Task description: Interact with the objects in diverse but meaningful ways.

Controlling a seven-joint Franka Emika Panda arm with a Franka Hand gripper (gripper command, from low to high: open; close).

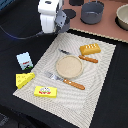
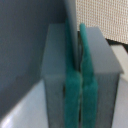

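From my remote seat I see the arm's white gripper (image 1: 52, 22) raised above the far corner of the woven placemat (image 1: 102, 70), toward the exterior view's left. In the wrist view its teal pads (image 2: 86, 65) appear pressed together around a thin grey edge (I cannot tell what that edge belongs to), so the jaws look closed.

On the placemat a round tan plate (image 1: 69, 66) sits in the middle, with a fork (image 1: 66, 80) on its near side and a knife (image 1: 81, 56) on its far side, both orange-handled. The orange-brown bread loaf (image 1: 90, 49) lies just beyond the knife. The flat yellow box (image 1: 45, 91) rests at the placemat's near edge. Off the mat, on the dark table (image 1: 12, 45), the pale blue milk carton (image 1: 24, 60) stands upright, and the yellow holed cheese wedge (image 1: 24, 79) lies just in front of it. A dark grey pot (image 1: 92, 12) sits on the far brown surface.
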